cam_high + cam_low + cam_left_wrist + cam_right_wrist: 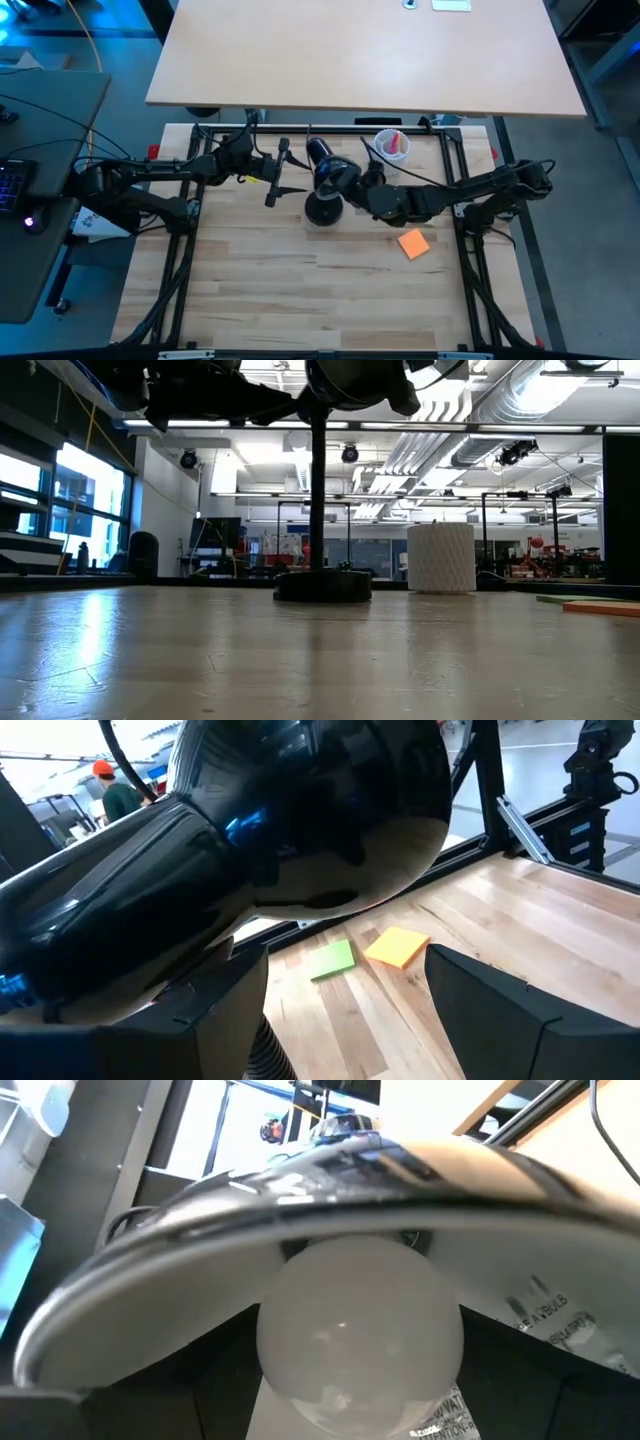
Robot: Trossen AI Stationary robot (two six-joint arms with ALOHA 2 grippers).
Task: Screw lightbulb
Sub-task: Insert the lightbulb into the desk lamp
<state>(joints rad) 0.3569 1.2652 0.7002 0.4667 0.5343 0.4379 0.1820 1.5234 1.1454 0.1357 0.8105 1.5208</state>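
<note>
A: Where does the lightbulb [360, 1335] sit?

B: The frosted white globe sits inside the round shade of the black desk lamp [325, 180], under the shade's curved rim, as the right wrist view shows close up. Its screw base is hidden from view. A printed label on the shade's inner wall shows beside the globe.

A: And the right gripper [352, 186]?

B: From above, the right arm reaches in across the table [300, 290] and its gripper is at the lamp's shade. Its dark fingers stand on either side of the bulb, spread about as wide as the globe; whether the pads actually press the glass cannot be told.

A: The left gripper [276, 175]?

B: It is just beside the shade on the other side, fingers held wide with the glossy black shade between them. Whether they touch the shade is not clear.

A: How does the lamp stand?

B: Upright on its round base, a thin stem rising from it in the low view.

A: Anything else on the table?

B: A white ribbed cup [441, 557] stands behind the lamp, holding something red. An orange sticky pad [413, 244] lies apart from the lamp on the right arm's side, and a green pad [331, 960] lies just beside it in the left wrist view.
</note>
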